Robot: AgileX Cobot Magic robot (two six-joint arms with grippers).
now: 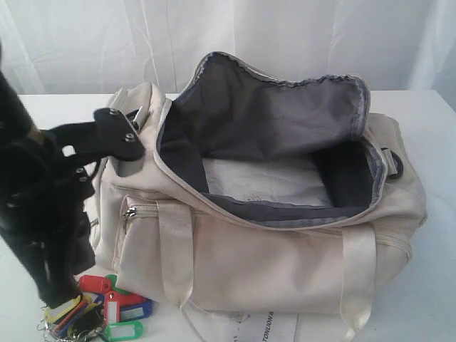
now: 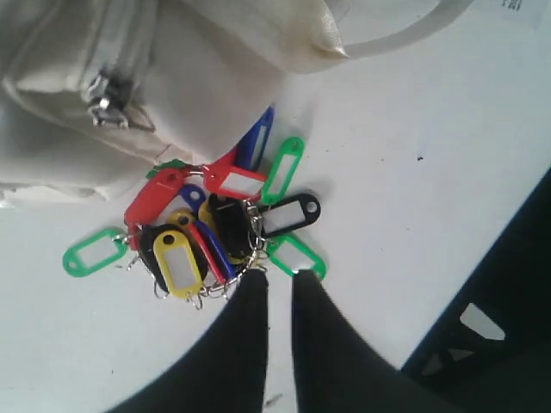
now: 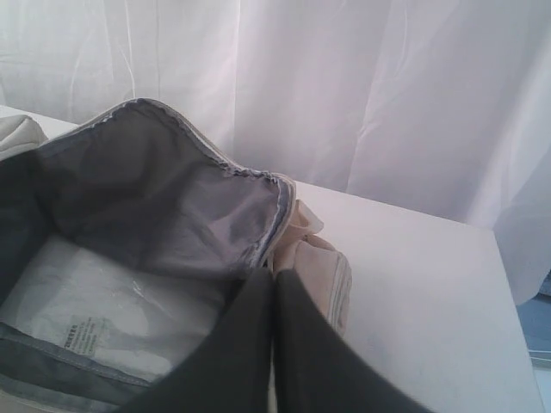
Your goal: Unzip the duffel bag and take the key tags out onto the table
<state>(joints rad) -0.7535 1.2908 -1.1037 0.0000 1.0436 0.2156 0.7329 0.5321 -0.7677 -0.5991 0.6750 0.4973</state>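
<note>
White curtain (image 1: pixel 285 35) behind, white desk (image 1: pixel 436 306) below, and the duffel bag (image 1: pixel 271 256) sits wide open, its flap thrown back to show the dark grey lining. The key tags (image 2: pixel 215 228) are out. The whole bright bunch lies on the desk, tucked against the bag's front corner under a side-pocket zipper pull (image 2: pixel 108 99).

The left gripper (image 2: pixel 277 277) hangs right over them, its tips well above the metal rings with only a slim gap between the jaws. No ring is pinched in there. The right gripper (image 3: pixel 274 274) is closed on nothing, poised over the bag's open mouth.

By my reading, only the retreat is left. Lift straight up, clear of the bunch.

Watch the margins, though. The desk's front edge runs near the tags, so any sideways sweep could flick one off. The bag wall crowds the other side, and a strap handle (image 2: pixel 405 34) loops nearby. Clear air above is the safe way out.
</note>
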